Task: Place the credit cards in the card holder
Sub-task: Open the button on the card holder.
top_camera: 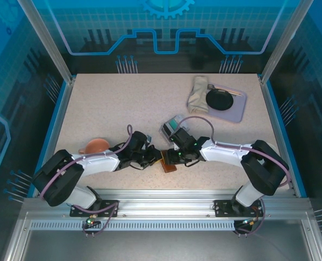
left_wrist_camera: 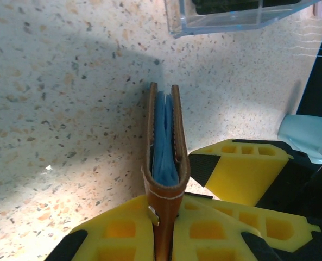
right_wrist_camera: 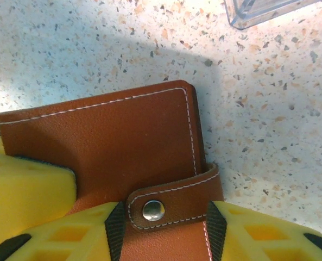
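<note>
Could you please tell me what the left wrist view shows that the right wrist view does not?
Left wrist: the card holder edge-on, with teal-blue layers between its brown covers. Right wrist: its flat stitched face and the snap tab. Both: the speckled table and a corner of the clear tray.

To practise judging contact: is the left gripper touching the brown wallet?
Touching. The left wrist view shows the wallet edge-on, pinched between the left gripper's yellow fingers, with no gap on either side.
</note>
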You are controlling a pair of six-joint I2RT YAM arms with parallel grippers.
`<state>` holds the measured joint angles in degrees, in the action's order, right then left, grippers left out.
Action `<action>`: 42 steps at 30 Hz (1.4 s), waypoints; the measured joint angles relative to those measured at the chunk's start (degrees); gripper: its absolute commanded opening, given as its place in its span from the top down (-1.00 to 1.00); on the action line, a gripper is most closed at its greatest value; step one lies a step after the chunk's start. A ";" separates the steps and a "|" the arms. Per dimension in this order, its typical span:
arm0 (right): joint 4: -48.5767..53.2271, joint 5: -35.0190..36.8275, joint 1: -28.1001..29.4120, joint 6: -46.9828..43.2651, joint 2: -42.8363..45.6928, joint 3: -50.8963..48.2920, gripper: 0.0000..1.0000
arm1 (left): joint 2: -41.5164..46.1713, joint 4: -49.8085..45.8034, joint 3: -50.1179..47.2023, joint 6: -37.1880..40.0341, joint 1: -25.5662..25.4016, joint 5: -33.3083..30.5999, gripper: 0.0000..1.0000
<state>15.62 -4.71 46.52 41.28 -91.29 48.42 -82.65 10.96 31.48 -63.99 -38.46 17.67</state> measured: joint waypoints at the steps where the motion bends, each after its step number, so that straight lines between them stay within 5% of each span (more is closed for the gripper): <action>1: 0.22 0.28 0.13 -0.26 -0.50 0.33 0.14 | -0.17 -0.15 0.00 0.00 0.02 -0.09 0.94; 6: 4.04 5.31 2.01 -0.66 -2.86 3.91 0.33 | -0.61 -0.42 0.00 0.07 0.04 -0.52 1.00; 20: 17.09 23.10 0.66 -1.38 -3.10 5.88 0.36 | 1.86 -0.39 0.26 1.49 0.04 1.40 1.00; 31: 10.67 8.83 -3.80 -3.52 6.62 3.08 -0.08 | 1.66 -1.27 0.50 3.10 0.04 1.75 1.00; 42: 9.40 3.13 -4.24 -5.20 -1.05 2.97 -0.03 | 0.81 -1.73 1.49 3.56 0.04 2.36 1.00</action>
<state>25.02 -1.58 42.28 36.07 -92.33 51.40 -81.84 9.23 32.97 -60.42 -38.41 20.03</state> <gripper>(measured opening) 0.536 0.093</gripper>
